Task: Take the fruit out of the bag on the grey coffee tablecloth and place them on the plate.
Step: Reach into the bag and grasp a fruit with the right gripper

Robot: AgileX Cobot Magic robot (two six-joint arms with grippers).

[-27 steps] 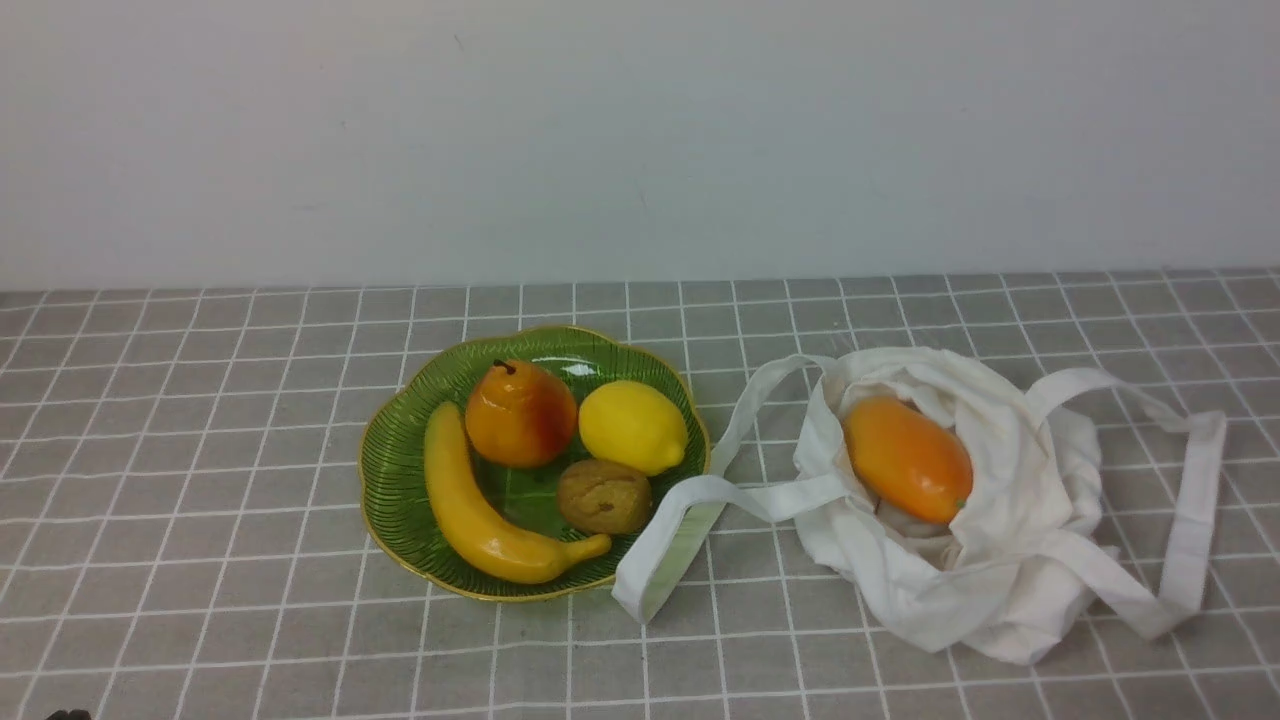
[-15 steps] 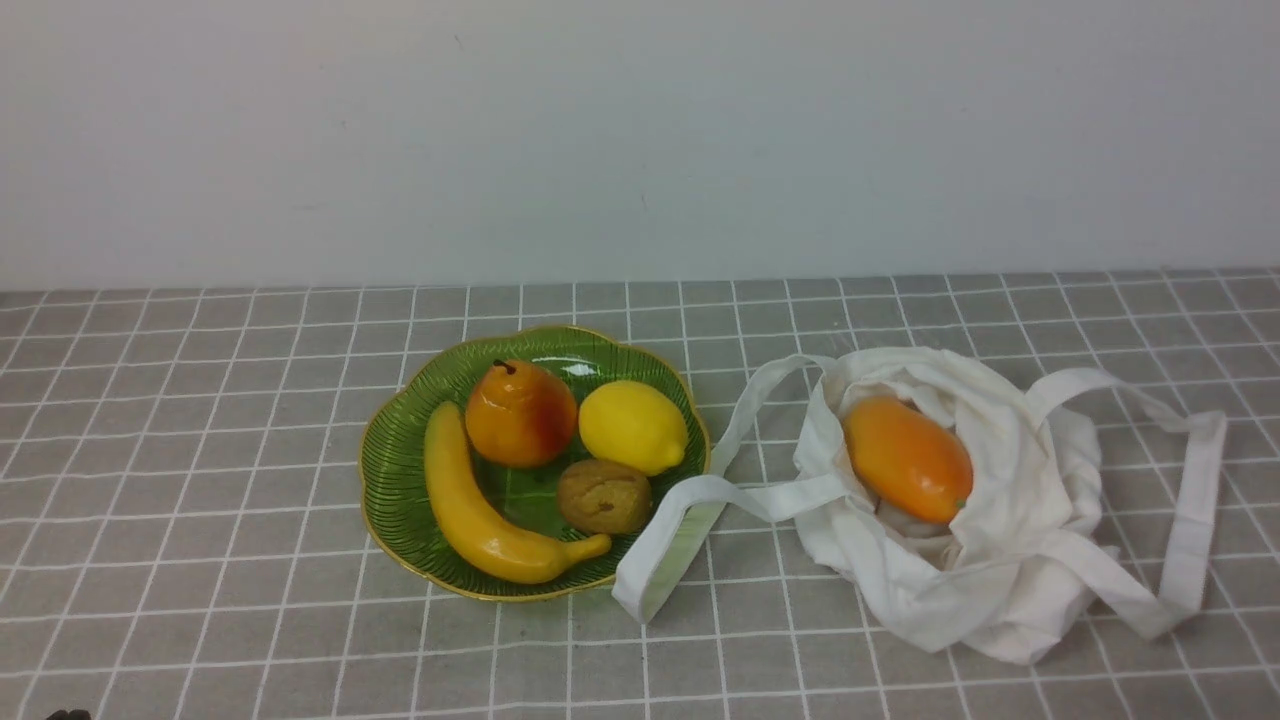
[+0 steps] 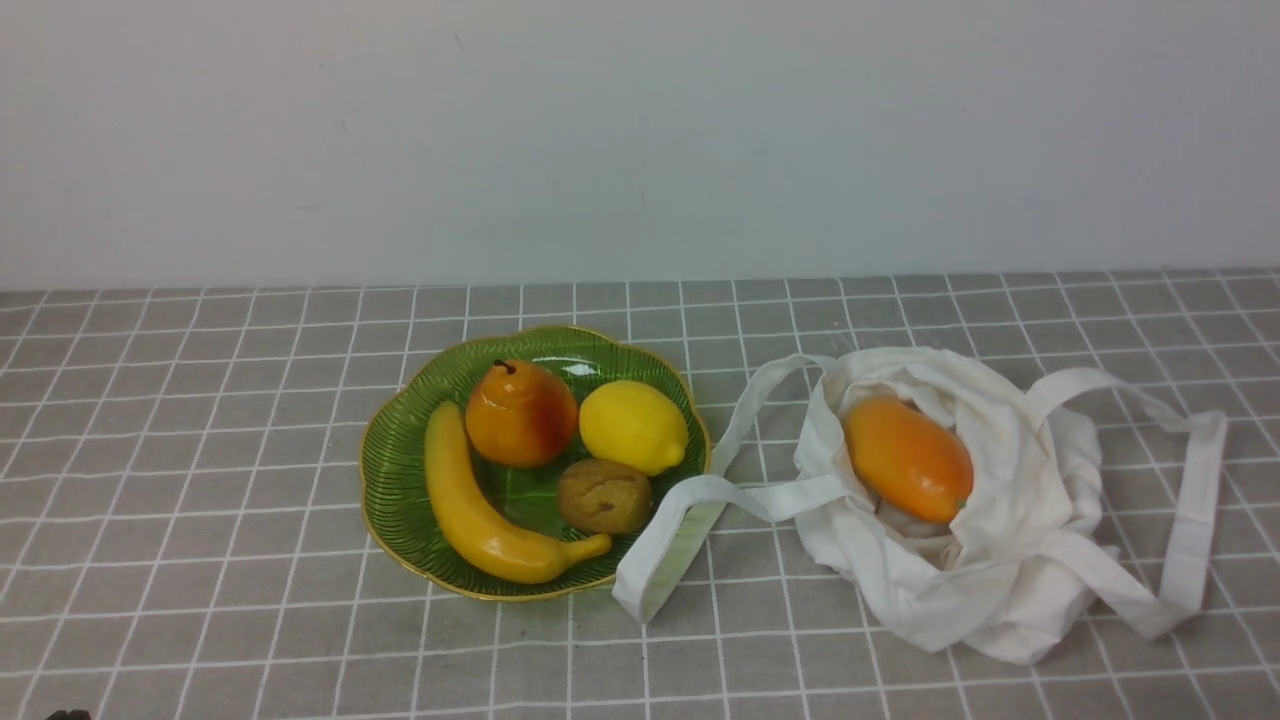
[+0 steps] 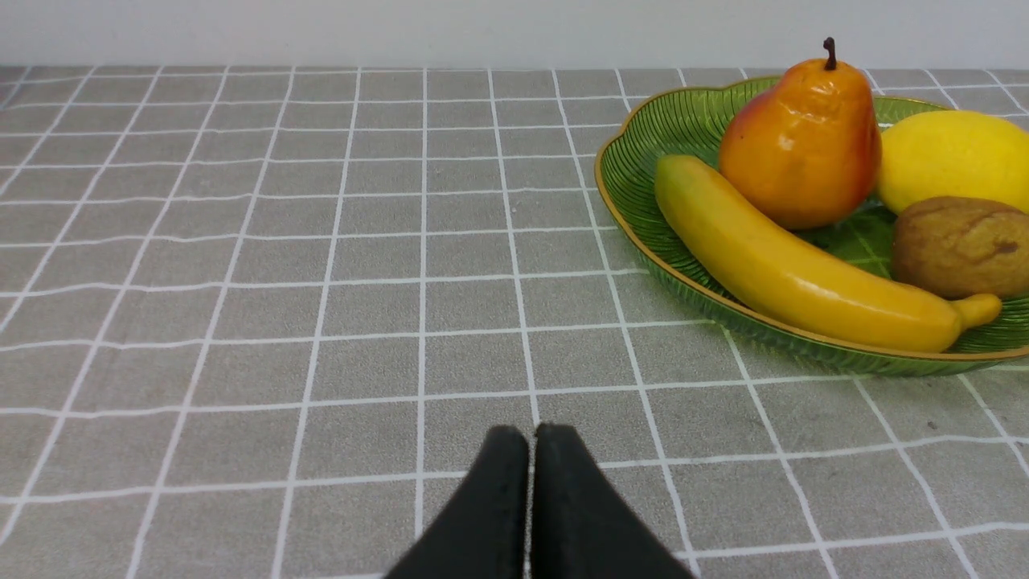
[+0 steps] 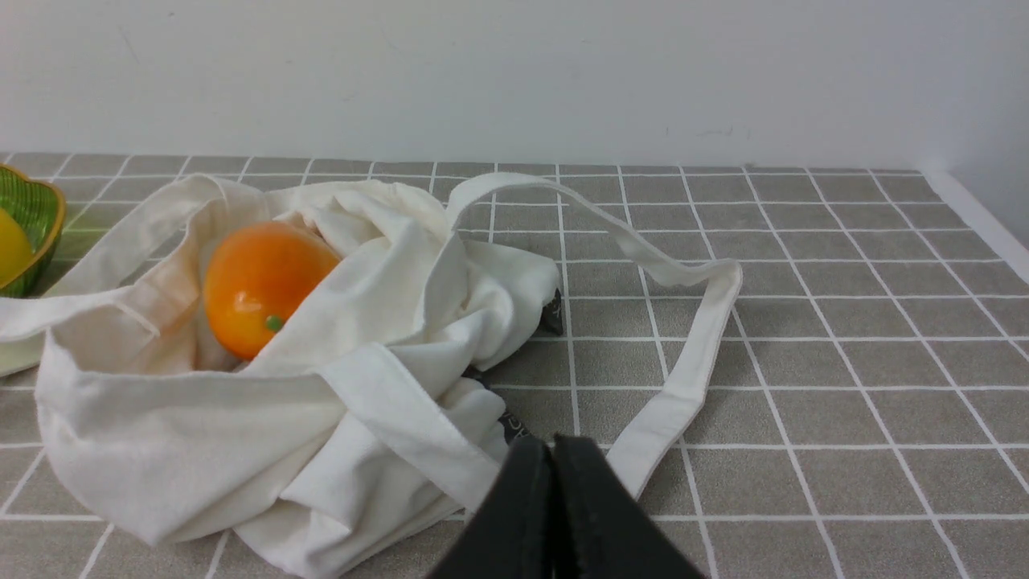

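Note:
The orange fruit [image 3: 908, 458] lies in the open mouth of the white bag [image 3: 1010, 560], on the grey tablecloth [image 3: 200, 450] at the right. It also shows in the right wrist view [image 5: 261, 285], inside the bag [image 5: 241, 450]. The green plate [image 3: 395, 470] sits left of the bag; one strap [image 3: 665, 545] lies over its rim. My left gripper [image 4: 530, 438] is shut and empty, low over bare cloth, short of the plate [image 4: 643, 145]. My right gripper [image 5: 552, 450] is shut and empty, beside the bag's near side. Neither gripper shows in the front view.
The plate holds an orange-red pear [image 3: 520, 413], a lemon [image 3: 633, 426], a banana [image 3: 480, 510] and a brown round fruit [image 3: 604, 496]. A second strap [image 3: 1195, 490] loops out to the bag's right. A pale wall [image 3: 640, 140] runs behind the table.

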